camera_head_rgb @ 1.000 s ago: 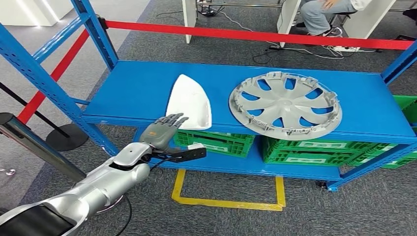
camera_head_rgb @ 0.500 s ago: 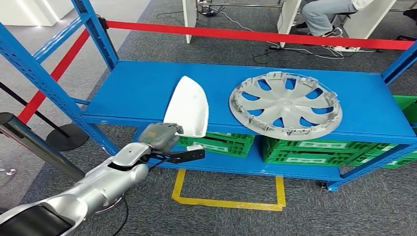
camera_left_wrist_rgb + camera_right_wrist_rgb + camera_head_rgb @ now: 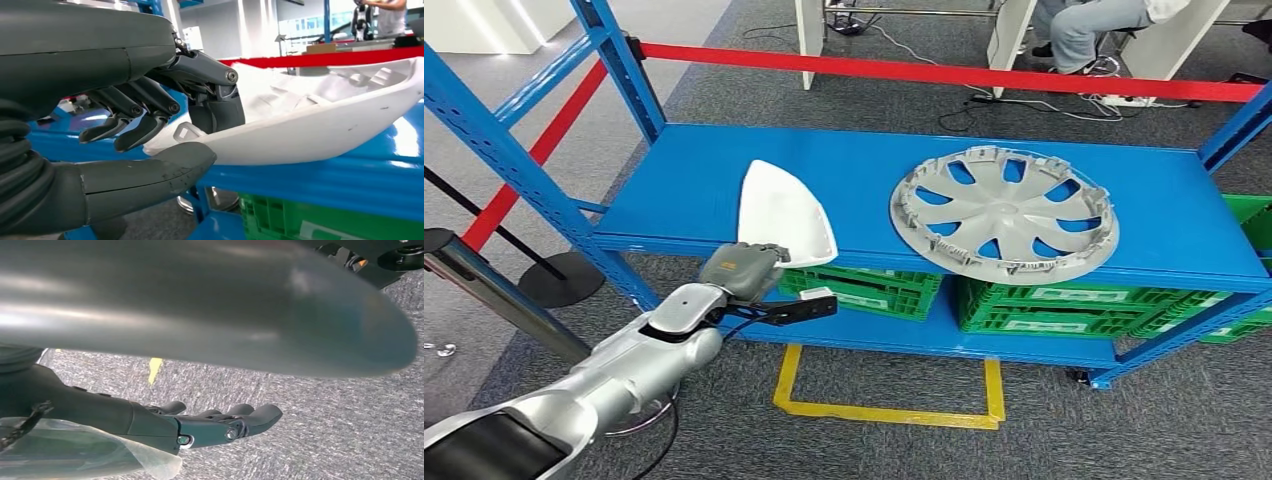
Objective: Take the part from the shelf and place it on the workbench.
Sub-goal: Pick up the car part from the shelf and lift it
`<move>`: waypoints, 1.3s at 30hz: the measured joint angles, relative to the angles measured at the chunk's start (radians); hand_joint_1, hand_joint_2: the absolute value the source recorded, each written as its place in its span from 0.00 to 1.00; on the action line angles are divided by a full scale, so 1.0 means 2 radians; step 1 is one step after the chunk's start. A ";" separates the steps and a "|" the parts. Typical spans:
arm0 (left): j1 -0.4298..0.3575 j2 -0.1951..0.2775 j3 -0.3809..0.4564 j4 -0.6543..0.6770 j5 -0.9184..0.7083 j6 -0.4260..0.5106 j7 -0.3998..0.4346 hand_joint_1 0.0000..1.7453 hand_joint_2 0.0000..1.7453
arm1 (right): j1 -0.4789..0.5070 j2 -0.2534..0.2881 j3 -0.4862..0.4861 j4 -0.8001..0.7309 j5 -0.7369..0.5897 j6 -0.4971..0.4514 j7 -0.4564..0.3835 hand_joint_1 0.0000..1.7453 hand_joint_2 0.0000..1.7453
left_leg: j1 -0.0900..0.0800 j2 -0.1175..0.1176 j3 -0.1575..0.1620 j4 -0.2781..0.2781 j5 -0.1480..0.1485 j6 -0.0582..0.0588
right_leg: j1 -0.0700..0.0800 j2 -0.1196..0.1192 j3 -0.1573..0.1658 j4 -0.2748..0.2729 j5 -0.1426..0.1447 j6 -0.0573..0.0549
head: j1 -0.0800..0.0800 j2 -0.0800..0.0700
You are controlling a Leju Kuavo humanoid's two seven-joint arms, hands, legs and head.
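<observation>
My left hand (image 3: 742,270) is at the front lip of the blue steel shelf (image 3: 684,190), clamped on the near, broad end of the white moulded plastic part, a shallow shell shaped like a rounded triangle (image 3: 782,212). In the left wrist view the thumb (image 3: 150,172) lies under the shell's rim and the dark fingers (image 3: 210,85) curl over into its hollow side, so I am pinching the rim between them; two other fingers hang curled and touch nothing.

Position of the part: the wrist view shows its underside touching the shelf surface, the held end overhanging the front edge. I cannot tell how much weight the shelf is taking.

Key relation: the part lies directly ahead of my left hand, extending away from me. Its long axis runs from the gripped broad end to the narrow tip, which points to the back of the shelf and slightly to my left. Hollow face up.

Just to its right, apart from it, sits the grey spoked plastic wheel cover (image 3: 1004,212).

My right hand (image 3: 225,422) hangs over grey carpet, fingers loosely extended, holding nothing; the left is plainly the nearer.

Judgement: the withdrawal should run back along the long axis, towards me, lifting the tip clear of the shelf lip.
</observation>
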State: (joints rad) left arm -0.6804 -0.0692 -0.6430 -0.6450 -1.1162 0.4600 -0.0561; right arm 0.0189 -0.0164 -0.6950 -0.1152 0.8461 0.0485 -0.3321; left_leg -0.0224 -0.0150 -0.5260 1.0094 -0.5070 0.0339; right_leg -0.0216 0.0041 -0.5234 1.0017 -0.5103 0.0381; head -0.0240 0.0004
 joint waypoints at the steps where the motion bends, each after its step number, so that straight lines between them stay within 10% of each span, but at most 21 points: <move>1: 0.000 0.001 0.000 -0.003 -0.002 0.000 0.000 1.00 1.00 | 0.000 0.000 0.000 0.000 0.000 0.000 -0.002 0.00 0.00 | 0.000 0.000 0.000 0.000 0.000 0.000 | 0.000 0.000 0.000 0.000 0.000 0.000 | 0.000 0.000; 39: -0.010 0.039 0.002 -0.122 -0.088 -0.012 0.018 1.00 1.00 | 0.000 0.000 0.001 0.000 0.001 -0.009 -0.054 0.00 0.00 | 0.000 0.000 -0.001 0.000 0.000 0.000 | 0.000 0.000 0.000 -0.001 0.000 0.000 | 0.000 0.000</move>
State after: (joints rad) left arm -0.6994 0.0085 -0.6388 -0.8897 -1.2925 0.4367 -0.0193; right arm 0.0198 -0.0164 -0.6939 -0.1152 0.8481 0.0309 -0.4395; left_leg -0.0225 -0.0149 -0.5271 1.0096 -0.5068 0.0341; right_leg -0.0217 0.0044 -0.5238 1.0006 -0.5098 0.0388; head -0.0240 0.0004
